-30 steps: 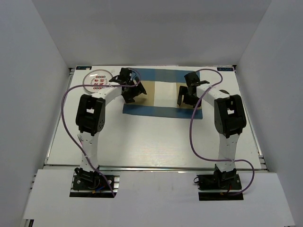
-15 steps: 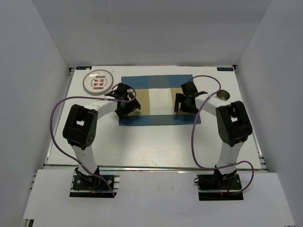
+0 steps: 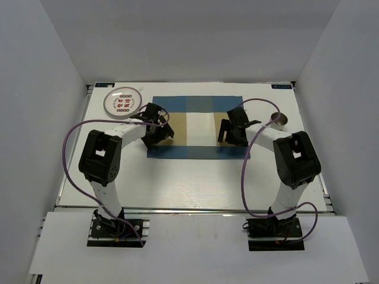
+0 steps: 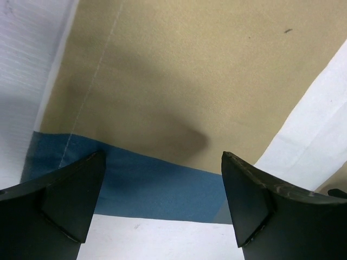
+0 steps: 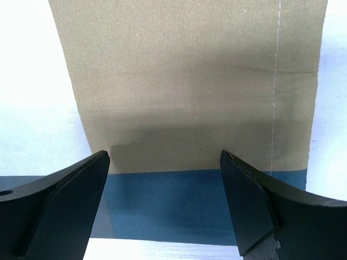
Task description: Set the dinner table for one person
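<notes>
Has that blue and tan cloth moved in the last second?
Yes. The placemat slid toward the arms' bases; more white table now shows behind it, the plate unmoved.

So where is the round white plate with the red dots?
In the overhead view, the round white plate sits near the far left corner of the white table, just left of the blue-and-tan cloth placemat and beyond the left gripper.

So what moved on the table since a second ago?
The left gripper and right gripper drew back toward the near edge, and the placemat slid nearer with them. Both stayed open, gripping nothing. The plate stayed in the far left corner.
</notes>
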Controlling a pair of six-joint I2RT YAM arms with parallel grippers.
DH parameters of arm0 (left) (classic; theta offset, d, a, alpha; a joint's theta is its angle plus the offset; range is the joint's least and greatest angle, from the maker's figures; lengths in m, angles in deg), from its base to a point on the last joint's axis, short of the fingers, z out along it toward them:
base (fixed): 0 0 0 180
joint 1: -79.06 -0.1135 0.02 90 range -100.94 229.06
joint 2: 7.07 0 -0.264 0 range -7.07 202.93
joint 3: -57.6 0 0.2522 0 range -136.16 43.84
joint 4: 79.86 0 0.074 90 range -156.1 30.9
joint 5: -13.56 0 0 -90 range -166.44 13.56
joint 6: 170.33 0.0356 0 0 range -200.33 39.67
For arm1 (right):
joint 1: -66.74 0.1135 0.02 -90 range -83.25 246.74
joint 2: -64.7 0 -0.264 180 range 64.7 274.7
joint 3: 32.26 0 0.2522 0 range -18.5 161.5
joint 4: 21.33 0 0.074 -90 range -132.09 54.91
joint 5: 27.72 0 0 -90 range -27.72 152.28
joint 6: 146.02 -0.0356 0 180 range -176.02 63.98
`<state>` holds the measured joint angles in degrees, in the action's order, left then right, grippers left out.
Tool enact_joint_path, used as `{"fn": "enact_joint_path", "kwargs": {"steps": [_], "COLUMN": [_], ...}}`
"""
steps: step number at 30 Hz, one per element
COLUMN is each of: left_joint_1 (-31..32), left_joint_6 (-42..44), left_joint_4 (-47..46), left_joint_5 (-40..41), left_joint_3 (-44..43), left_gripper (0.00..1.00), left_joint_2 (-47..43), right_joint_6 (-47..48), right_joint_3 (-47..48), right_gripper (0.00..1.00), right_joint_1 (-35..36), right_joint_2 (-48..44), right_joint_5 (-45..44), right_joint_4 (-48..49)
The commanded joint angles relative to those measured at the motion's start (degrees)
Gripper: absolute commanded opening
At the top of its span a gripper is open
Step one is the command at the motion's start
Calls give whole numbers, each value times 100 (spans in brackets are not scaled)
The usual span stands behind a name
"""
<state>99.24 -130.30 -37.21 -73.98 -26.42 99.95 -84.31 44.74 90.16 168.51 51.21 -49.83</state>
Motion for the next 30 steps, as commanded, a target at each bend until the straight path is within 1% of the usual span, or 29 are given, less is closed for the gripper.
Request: {"fn": "enact_joint_path", "kwargs": {"steps": [1,8,12,15,20,23,30], "left_joint_1": [-111,-111,-111,-111,-111,-111,-164], "left_joint_6": [155,102,137,164,216,251,225], "left_joint_4": [355,407,478,618,855,978,1330], "left_joint_5": [290,290,360,440,623,677,966], "left_joint_3": [11,83,109,-31,-321,-462,-919], "left_gripper": [98,98,98,98,98,98,98], "left_joint_2": [-57,-419,-691,-771,-815,-911,-1095], "right_joint_6": [-142,-27,-62,-45,-159,-63,201], "right_joint_3": [-286,74,-5,82,-92,-40,987], "right_gripper": [89,89,89,89,89,89,89], "right_joint_1": [-57,-92,-92,-92,-66,-74,-92], "right_joint_2": [139,421,351,377,96,-141,-484], "right_joint_5": [-115,-299,-273,-343,-308,-221,-185], "right_joint_4": [-459,-591,-468,-538,-486,-415,-740]}}
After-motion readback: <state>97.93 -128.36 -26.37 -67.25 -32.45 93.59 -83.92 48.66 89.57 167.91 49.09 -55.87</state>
